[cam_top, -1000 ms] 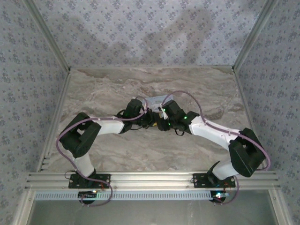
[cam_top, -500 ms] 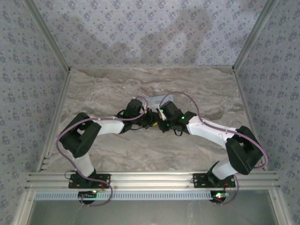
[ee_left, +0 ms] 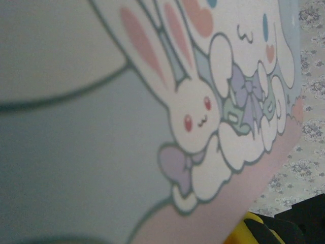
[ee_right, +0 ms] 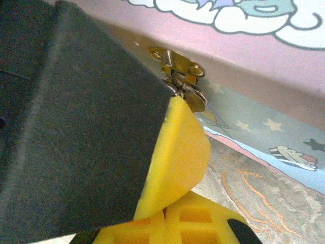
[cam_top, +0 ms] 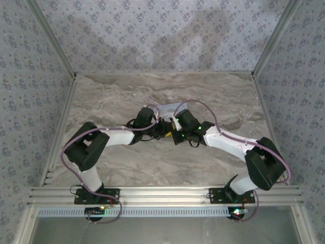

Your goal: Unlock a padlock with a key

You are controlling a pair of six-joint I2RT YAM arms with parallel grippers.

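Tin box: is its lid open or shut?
Shut, it appears: the pink lid rim meets the blue wall, and the gold clasp hangs across their seam.

Small metal padlock (ee_right: 186, 92) at brass clasp (ee_right: 177, 63)

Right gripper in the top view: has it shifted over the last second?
Yes, slightly. The right gripper has edged left, judged against the pale corner of the tin box behind it.

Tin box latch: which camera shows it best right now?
Right wrist: the brass latch sits sharp and close, just past the yellow fingertip. Left wrist gives the tin box's blurred cartoon lid; top external gives a small pale sliver of it.
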